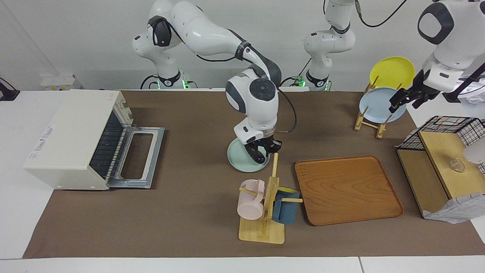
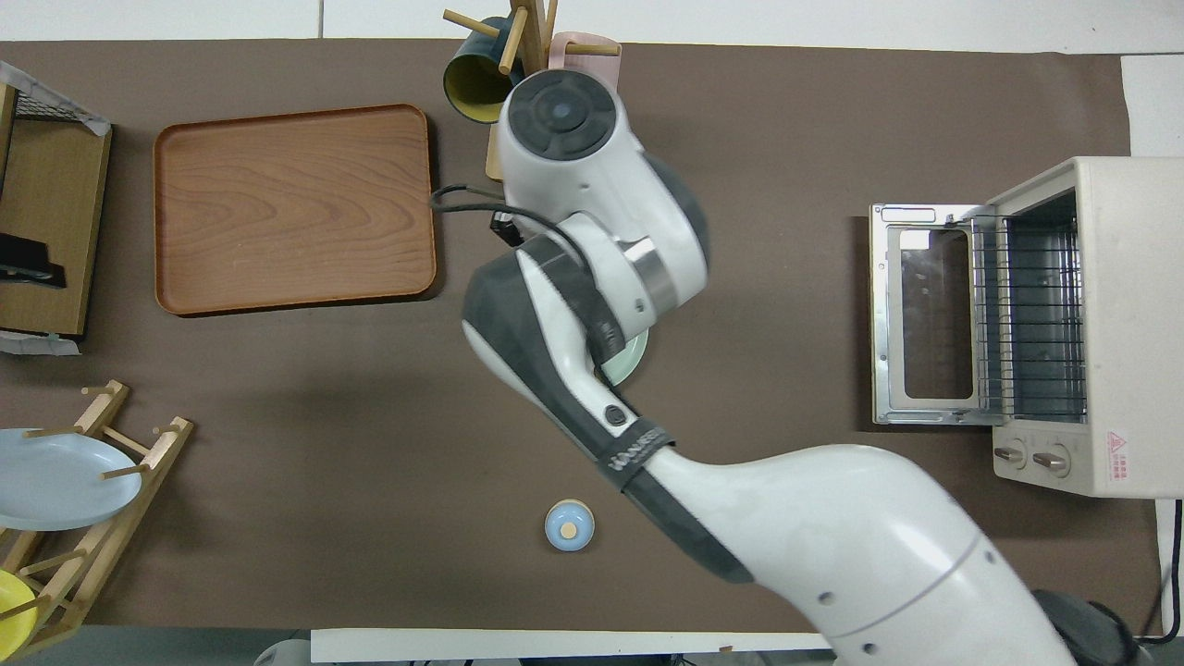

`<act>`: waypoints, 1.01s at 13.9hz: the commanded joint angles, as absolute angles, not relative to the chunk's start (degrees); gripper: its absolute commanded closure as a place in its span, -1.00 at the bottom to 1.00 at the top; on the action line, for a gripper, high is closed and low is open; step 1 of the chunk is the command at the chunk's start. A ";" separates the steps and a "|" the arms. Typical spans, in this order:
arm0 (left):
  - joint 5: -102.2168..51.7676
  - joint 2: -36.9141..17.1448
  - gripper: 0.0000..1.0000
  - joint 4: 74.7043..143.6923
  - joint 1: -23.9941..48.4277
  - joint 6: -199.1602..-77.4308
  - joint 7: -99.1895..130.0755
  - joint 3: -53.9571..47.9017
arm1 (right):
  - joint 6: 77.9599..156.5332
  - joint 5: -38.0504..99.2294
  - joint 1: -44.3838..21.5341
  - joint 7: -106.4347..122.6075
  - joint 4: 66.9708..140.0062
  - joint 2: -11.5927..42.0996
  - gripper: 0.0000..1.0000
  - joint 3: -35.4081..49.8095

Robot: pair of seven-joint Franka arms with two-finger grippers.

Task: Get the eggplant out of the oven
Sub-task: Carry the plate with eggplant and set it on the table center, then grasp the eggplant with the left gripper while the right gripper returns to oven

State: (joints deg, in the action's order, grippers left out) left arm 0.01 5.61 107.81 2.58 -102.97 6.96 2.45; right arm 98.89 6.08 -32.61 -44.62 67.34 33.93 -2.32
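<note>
The cream-white oven (image 1: 72,140) stands at the right arm's end of the table with its door (image 1: 140,155) folded down. Its rack shows nothing on it; it also shows in the overhead view (image 2: 1101,324). The dark eggplant (image 1: 258,156) is held above a pale green plate (image 1: 238,157) mid-table, beside the mug rack. My right gripper (image 1: 261,151) is raised over the plate and shut on the eggplant. In the overhead view the right arm hides the eggplant, and only a sliver of the plate (image 2: 631,363) shows. My left gripper (image 1: 404,98) waits, open, by the plate rack.
A wooden mug rack (image 1: 265,212) with a pink mug (image 1: 250,199) and a blue mug (image 1: 286,212) stands beside a wooden tray (image 1: 348,189). A plate rack holds a yellow plate (image 1: 392,72) and a blue plate (image 1: 379,108). A wire-and-wood shelf (image 1: 439,163) and a small blue-lidded object (image 2: 568,525) are also here.
</note>
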 commanded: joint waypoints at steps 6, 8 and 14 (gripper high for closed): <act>0.26 -7.18 -1.00 116.90 32.13 -133.12 46.71 2.11 | 117.83 -3.12 -17.41 -20.57 113.69 12.84 0.99 -1.58; 0.26 -11.58 -1.00 116.81 38.82 -138.66 50.96 2.11 | 118.82 -7.89 -15.12 -18.64 116.18 12.74 1.00 -1.49; -0.17 -21.61 -0.97 110.66 44.73 -143.35 56.95 2.11 | 124.72 -16.33 -10.81 -16.52 121.11 12.75 1.00 -1.50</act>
